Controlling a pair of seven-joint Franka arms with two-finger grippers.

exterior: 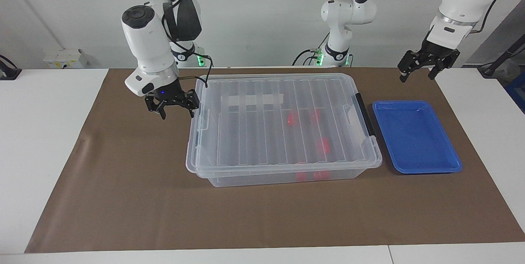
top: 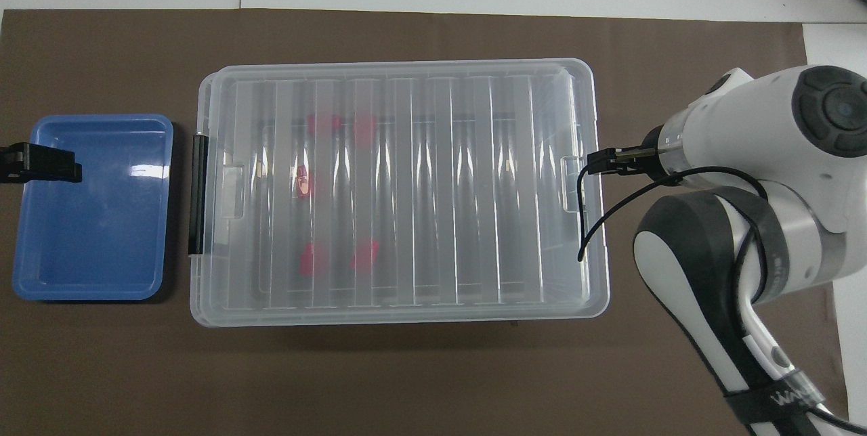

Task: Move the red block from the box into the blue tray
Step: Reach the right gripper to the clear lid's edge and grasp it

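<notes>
Two white arms with rounded glossy shells, dark grey-black bands at the joints. Right arm [exterior: 149,46]: round black cap on the elbow housing, silver ring at the wrist, small blue light just above the black gripper [exterior: 172,107], thin black cable looping from the wrist. Left arm [exterior: 459,1]: same white shell, silver wrist ring, black gripper [exterior: 420,71], black cable. Green lights at both bases.
</notes>
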